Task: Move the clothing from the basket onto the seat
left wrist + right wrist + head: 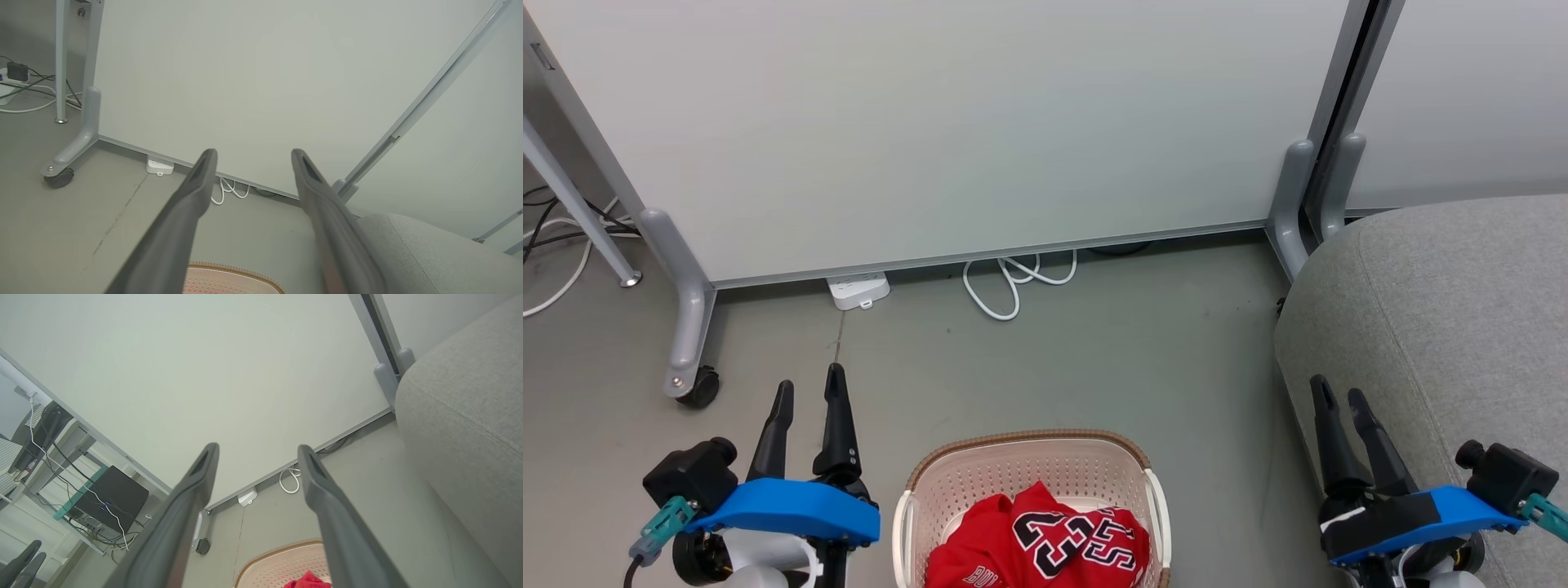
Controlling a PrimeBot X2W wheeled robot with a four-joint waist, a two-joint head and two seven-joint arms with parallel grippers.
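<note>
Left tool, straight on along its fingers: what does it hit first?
Probably the flat white partition panel, low, above the looped white cable; nothing nearer lies ahead of the left tool. Depth unclear.

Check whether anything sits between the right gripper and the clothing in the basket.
Nothing visible but the rim of the basket. The clothing lies uncovered inside; the right gripper is open beside it, by the seat.
</note>
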